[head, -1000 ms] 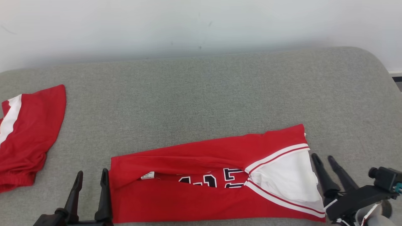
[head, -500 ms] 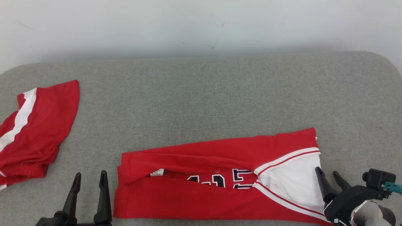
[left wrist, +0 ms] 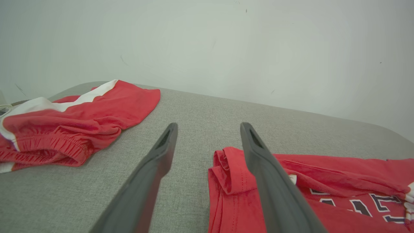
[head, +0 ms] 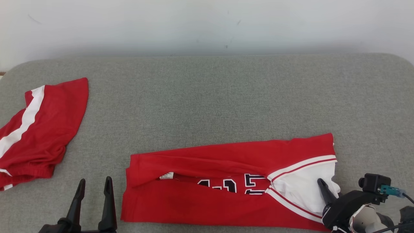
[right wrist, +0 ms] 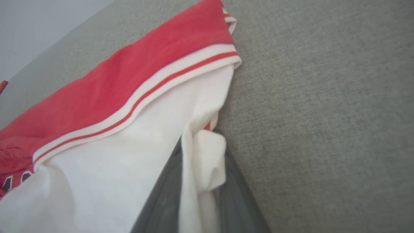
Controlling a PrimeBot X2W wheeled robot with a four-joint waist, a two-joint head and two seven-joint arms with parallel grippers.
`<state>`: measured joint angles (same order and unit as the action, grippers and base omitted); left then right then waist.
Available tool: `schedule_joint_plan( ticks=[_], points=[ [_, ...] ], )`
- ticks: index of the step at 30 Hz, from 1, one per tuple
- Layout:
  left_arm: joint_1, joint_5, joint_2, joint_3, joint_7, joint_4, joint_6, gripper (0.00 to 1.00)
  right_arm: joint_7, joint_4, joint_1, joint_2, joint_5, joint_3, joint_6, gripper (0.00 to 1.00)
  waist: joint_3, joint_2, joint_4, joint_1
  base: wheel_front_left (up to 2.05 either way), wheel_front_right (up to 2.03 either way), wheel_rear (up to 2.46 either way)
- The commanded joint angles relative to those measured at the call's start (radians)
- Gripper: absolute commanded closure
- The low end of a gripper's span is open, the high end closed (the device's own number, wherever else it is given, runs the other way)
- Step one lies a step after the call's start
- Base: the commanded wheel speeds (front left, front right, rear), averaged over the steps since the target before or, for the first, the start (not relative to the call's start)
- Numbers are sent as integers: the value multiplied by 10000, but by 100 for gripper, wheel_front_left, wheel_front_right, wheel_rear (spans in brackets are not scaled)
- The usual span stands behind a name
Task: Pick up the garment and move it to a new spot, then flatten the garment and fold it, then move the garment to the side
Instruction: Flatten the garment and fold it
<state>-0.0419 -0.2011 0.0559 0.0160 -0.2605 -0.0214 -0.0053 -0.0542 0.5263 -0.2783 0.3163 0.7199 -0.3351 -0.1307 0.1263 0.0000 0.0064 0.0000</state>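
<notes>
Right wrist view: your right gripper (right wrist: 203,147) pinches a soft white fold of the red jersey (right wrist: 106,97); your left gripper (left wrist: 209,127) stands spread over woven grey upholstery (left wrist: 194,106).

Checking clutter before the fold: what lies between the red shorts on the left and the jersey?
Bare grey cushion, with the open left gripper over its near part beside the jersey, as head and left wrist views show.
</notes>
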Motion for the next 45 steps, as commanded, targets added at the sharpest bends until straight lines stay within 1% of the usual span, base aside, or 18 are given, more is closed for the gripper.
schedule_joint_plan(
  ticks=[1, 7, 11, 17, 23, 28, 37, 42, 45],
  points=[
    [30, 61, -13, 39, -47, 46, 1, 0, -84, 3, 157, -151, 12, -118, 0, 100, -25, 0, -3, 0, 0, 0, 0],
    [221, 94, -24, 159, -47, 102, 5, 0, 157, -145, 56, 77, 13, 22, 0, 100, -174, 0, -139, 0, 0, 0, 0],
    [233, 112, -34, 188, -47, 89, -8, 0, 352, -26, -154, 485, -168, 404, 5, 100, -257, 0, -256, 0, 0, 0, 0],
    [307, 61, -39, 211, -47, 112, -5, 0, 364, 49, -256, 1117, -550, 981, 5, 100, -397, 0, -403, 0, 0, 0, 0],
    [412, 5, -43, 243, -47, 130, 28, 0, 94, -603, -202, 1132, -225, 1067, 5, 100, -508, 0, -538, 0, 0, 0, 0],
    [449, -48, -48, 232, -47, 132, 69, 0, -319, -1820, 16, 944, 616, 743, 5, 100, -597, 0, -629, 0, 0, 0, 0],
    [564, -190, -47, 135, -48, 154, 140, 0, -1176, -4370, 444, 668, 2008, -367, 2, 100, -852, 0, -579, 0, 0, 0, 0],
    [554, -245, -48, 25, -48, 172, 130, 0, -1491, -5289, 581, 475, 2427, -920, 0, 100, -910, 0, -358, 0, 0, 0, 0],
    [560, -311, -48, -46, -48, 180, 167, 0, -1581, -5552, 583, 355, 2430, -1167, 0, 100, -911, 0, -192, 0, 0, 0, 0]
  ],
)
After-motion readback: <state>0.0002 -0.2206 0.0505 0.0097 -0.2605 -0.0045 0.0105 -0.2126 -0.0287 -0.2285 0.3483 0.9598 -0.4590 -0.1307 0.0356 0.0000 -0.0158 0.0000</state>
